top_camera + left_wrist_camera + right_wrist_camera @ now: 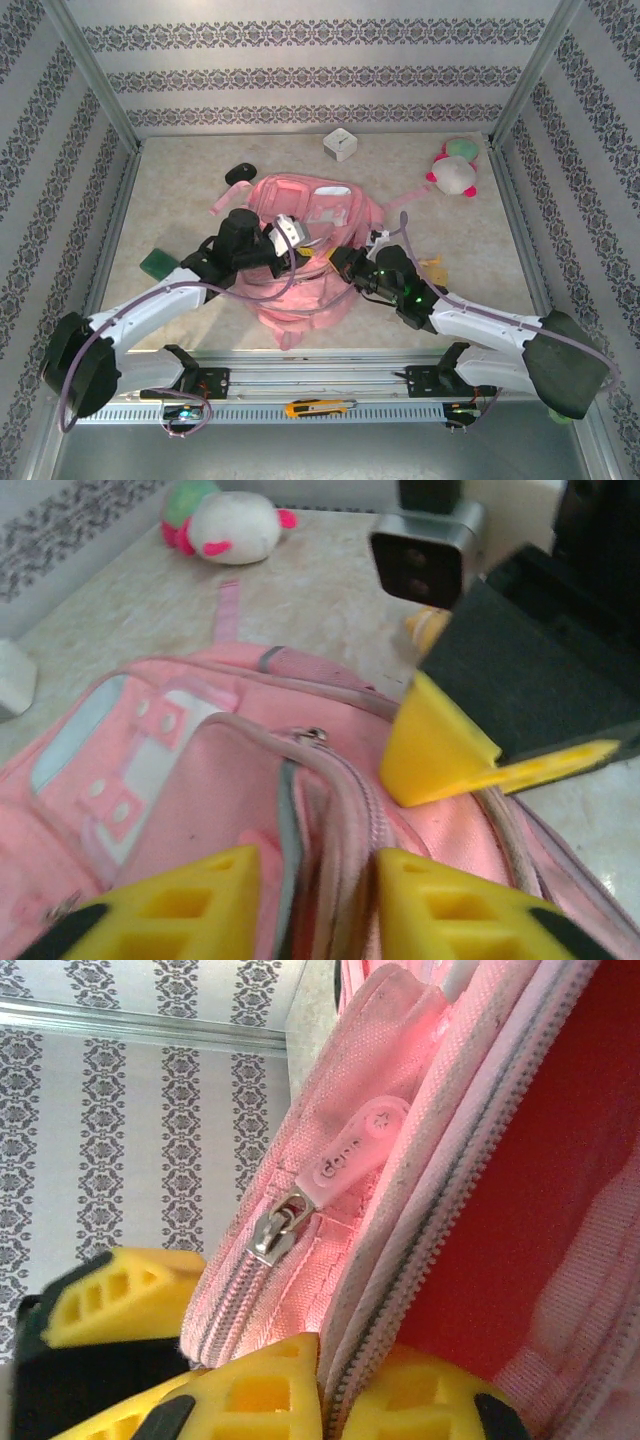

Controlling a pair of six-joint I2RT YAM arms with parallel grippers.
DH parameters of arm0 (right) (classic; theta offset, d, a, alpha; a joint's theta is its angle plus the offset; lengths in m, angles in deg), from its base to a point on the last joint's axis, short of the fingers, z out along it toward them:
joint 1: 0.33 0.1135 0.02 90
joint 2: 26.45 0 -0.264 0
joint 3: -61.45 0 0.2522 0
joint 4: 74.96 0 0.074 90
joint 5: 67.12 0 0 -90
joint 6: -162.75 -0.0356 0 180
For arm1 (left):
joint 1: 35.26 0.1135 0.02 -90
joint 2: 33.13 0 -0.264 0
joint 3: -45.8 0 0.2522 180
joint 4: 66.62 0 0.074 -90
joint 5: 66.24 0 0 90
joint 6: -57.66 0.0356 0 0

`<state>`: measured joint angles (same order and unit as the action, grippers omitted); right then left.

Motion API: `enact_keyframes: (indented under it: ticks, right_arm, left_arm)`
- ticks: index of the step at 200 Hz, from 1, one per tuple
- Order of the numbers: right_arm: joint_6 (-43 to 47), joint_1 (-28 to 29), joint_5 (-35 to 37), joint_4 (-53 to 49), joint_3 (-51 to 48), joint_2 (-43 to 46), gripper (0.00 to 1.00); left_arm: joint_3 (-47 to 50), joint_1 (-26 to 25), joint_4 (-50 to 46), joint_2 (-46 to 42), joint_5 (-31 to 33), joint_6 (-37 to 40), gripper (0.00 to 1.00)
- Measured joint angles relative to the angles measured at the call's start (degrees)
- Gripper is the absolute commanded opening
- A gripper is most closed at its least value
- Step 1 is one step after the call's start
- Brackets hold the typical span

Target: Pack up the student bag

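You had the right gripper [340, 1370] clamped on the student bag [320, 210] at its zip rim, the left gripper [315, 880] part-open astride it, and the plush toy [455, 172] beyond the bag lay unpacked.

A white cube [340, 145] sits at the back, a plush toy [455, 168] far right, a green block [155, 264] left.

student bag [350, 200]: near half covered by the left arm [150, 300] and right arm [480, 325].
green item [154, 263]: left of the bag, partly behind the left arm.
yellow item [432, 266]: right of the bag — mostly hidden.
black item [240, 173]: beyond the bag — too small to tell.
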<state>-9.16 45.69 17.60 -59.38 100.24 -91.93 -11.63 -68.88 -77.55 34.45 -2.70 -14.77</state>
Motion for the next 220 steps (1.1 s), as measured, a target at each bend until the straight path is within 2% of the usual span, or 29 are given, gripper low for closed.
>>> enact_keyframes:
  ticks: [35,61,87,109,136,175,220]
  right_arm:
    - [0.7,1.6,1.4,0.1,0.5,-1.5,0.00]
    - [1.1,1.9,1.5,0.1,1.6,-2.6,0.00]
    - [1.3,2.5,1.6,0.0,2.6,-3.9,0.00]
    - [1.3,2.6,1.6,0.0,3.5,-4.6,0.00]
    - [1.7,2.6,1.6,-0.1,4.4,-5.3,0.00]
    - [2.1,2.6,1.4,-0.3,4.9,-5.8,0.00]
    - [2.4,2.9,1.4,-0.3,5.0,-5.8,0.00]
  left_arm:
    - [-3.7,0.6,-9.5,-9.7,5.2,-12.1,0.42]
    - [-4.5,0.7,-18.6,-16.1,8.4,-24.7,0.45]
    - [-1.8,0.7,-25.6,-18.4,7.3,-37.1,0.49]
    - [2.6,0.3,-28.5,-18.8,5.2,-44.4,0.52]
    - [6.6,-0.8,-29.1,-20.3,3.6,-48.7,0.54]
    - [7.5,-0.9,-28.1,-19.6,2.6,-50.2,0.54]
    - [8.7,-0.9,-24.0,-16.1,2.2,-51.0,0.48]
